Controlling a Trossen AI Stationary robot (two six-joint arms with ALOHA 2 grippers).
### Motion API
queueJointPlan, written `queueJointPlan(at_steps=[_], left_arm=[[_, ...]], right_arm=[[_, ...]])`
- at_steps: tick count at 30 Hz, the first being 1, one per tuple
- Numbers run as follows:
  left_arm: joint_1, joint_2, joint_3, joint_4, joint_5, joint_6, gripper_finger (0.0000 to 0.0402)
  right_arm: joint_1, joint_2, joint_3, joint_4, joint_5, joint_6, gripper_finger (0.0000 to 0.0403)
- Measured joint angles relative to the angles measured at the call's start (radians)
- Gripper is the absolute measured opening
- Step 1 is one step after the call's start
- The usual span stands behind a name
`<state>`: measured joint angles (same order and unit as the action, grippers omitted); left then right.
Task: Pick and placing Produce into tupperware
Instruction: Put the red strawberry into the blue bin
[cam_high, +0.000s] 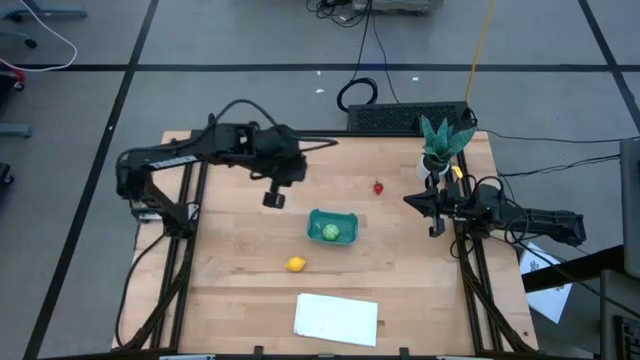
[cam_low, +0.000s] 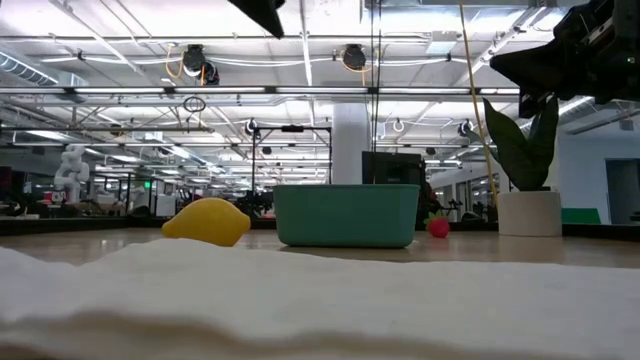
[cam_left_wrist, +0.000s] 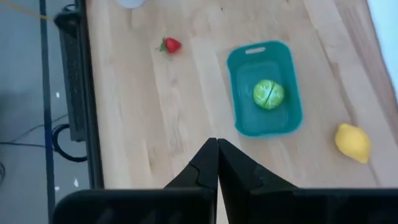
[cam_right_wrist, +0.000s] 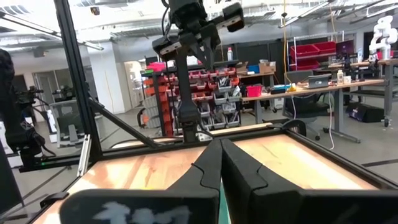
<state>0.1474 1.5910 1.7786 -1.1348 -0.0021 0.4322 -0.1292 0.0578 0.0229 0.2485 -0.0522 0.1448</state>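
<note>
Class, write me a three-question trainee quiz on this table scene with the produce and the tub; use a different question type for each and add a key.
1. True or false: the green ball already lies inside the teal tub.
2. Multiple choice: which piece lies nearest the white sheet? A) the strawberry B) the lemon C) the green ball
3. Fill in: the left gripper hangs above the table with its fingers ____, holding nothing, while the right gripper waits near the potted plant.

Key
1. True
2. B
3. shut
</note>
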Motion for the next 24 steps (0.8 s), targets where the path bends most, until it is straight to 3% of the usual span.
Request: queueJointPlan(at_steps=[17,24], left_arm=[[0.011,-0.237,0.0,-0.046,0.002,-0.056,0.001],[0.011,-0.329,0.0,-0.068,0.066,-0.072,0.001]], right_arm=[[0.0,0.0,0.0,0.002,0.0,0.0,0.0],[0.0,0.0,0.0,0.002,0.0,0.0,0.0]])
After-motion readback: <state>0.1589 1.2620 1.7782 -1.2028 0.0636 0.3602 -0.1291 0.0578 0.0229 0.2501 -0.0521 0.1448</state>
